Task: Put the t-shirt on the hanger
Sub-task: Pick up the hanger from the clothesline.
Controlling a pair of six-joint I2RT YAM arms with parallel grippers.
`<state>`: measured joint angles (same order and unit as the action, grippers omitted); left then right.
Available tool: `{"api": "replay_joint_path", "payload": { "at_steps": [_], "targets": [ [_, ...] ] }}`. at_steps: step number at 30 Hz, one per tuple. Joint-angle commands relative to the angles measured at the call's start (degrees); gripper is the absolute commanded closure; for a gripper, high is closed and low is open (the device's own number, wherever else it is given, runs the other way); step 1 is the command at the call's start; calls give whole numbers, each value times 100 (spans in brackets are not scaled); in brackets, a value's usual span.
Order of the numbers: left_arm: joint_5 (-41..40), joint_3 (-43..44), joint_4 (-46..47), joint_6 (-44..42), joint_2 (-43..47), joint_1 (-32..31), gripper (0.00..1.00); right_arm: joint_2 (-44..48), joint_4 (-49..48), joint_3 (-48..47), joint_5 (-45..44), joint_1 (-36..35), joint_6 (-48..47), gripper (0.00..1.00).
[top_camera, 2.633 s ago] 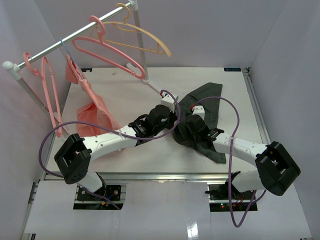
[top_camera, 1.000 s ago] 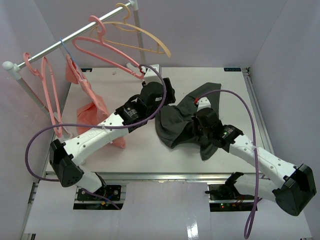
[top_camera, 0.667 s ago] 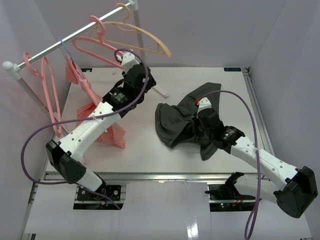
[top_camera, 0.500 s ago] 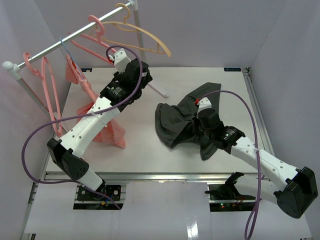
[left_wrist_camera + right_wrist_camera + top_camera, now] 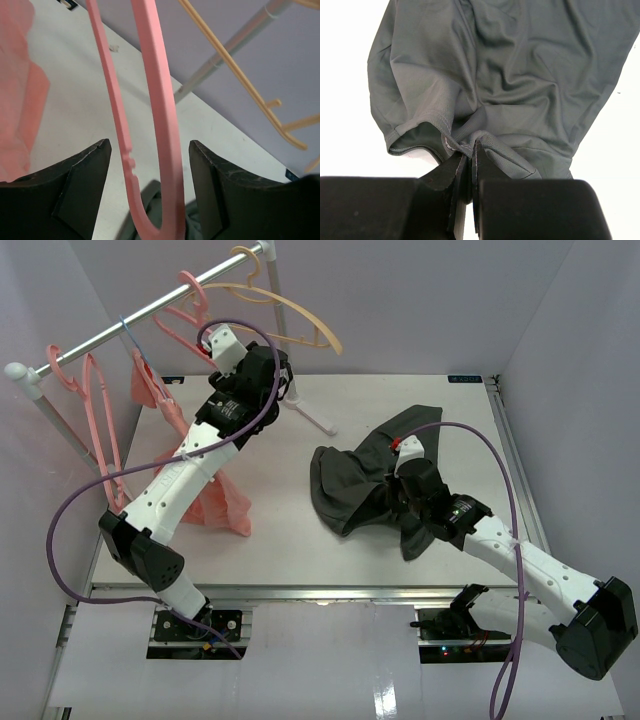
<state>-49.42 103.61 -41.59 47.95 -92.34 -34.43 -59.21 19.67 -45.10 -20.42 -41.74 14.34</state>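
Note:
The dark t-shirt [image 5: 350, 485] lies crumpled on the white table, right of centre. My right gripper [image 5: 400, 492] is shut on a fold of it near a hem [image 5: 470, 150]; the rest of the t-shirt [image 5: 515, 70] spreads out ahead of the jaws. The salmon-pink hanger [image 5: 172, 332] hangs by its hook from the rail, its lower shoulder hidden behind my left arm. My left gripper [image 5: 276, 373] is raised to it and stands open, with the hanger's looped end [image 5: 162, 110] between the fingers [image 5: 80, 190], apart from both. Far below, the t-shirt [image 5: 151, 205] shows through that loop.
A metal rail [image 5: 110, 330] crosses the back left, and its white foot [image 5: 312, 416] reaches onto the table. A tan-yellow hanger [image 5: 300, 315] hangs right of the pink one. More pink hangers [image 5: 100, 430] and a pink garment [image 5: 205, 490] hang at the left.
My left arm has swung up and to the left, away from the t-shirt, until its open jaws straddle the pink hanger's end. The right gripper has shut on the t-shirt and risen a little.

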Motion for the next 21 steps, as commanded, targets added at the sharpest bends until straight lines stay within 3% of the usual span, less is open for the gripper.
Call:
{"api": "replay_joint_path", "payload": {
  "at_steps": [1, 9, 21],
  "targets": [
    [-644, 253, 54, -411, -103, 290, 27, 155, -246, 65, 80, 14, -93, 92],
    [-513, 327, 150, -599, -372, 849, 29, 126, -247, 72, 97, 14, -107, 92],
    [-498, 377, 492, -1184, -402, 885, 50, 32, -253, 72, 108, 9, -107, 92]
  ]
}}
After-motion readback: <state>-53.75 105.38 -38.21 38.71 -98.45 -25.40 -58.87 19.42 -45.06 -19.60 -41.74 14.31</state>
